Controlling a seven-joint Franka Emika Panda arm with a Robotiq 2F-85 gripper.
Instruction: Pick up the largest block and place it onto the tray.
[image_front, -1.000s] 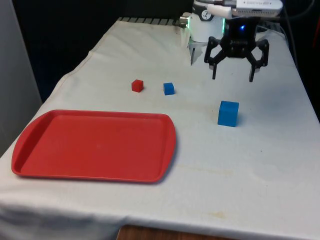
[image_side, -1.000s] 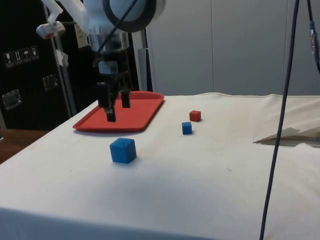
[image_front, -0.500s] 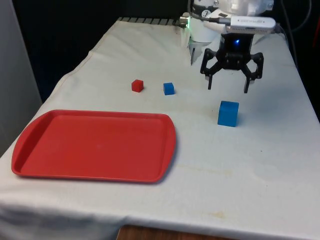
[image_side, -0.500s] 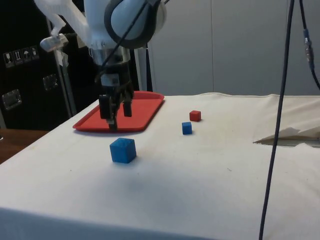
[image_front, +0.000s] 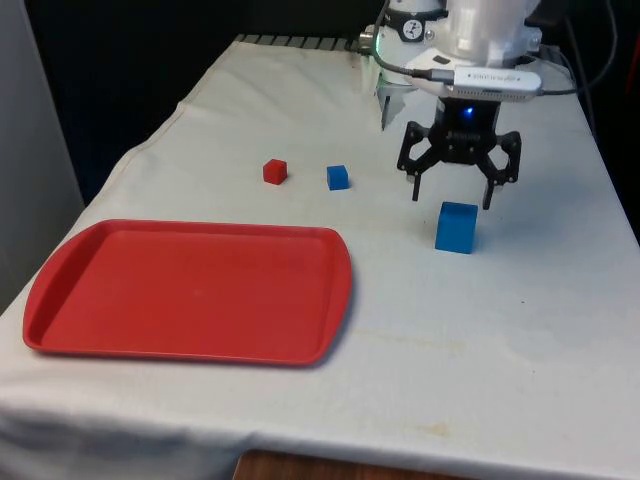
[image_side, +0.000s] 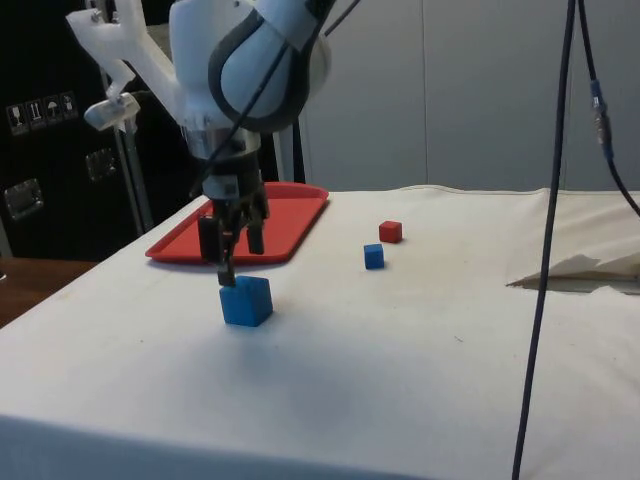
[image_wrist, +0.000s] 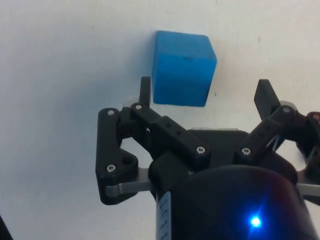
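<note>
The large blue block (image_front: 456, 227) (image_side: 245, 301) (image_wrist: 182, 67) stands on the white cloth at the front view's right. My gripper (image_front: 451, 196) (image_side: 236, 263) (image_wrist: 205, 95) hangs open just above it and slightly behind, fingers spread wider than the block, not touching it. A small blue block (image_front: 338, 177) (image_side: 373, 256) and a small red block (image_front: 275, 171) (image_side: 390, 232) lie further to the front view's left. The red tray (image_front: 190, 290) (image_side: 283, 222) lies flat near the front view's left with nothing on it.
A dark cable (image_side: 545, 250) hangs down at the side view's right. Rumpled cloth (image_side: 580, 270) lies at the far edge there. Bare cloth separates the large block from the tray.
My gripper has come down toward the large blue block, staying open. The blocks and tray have not moved.
</note>
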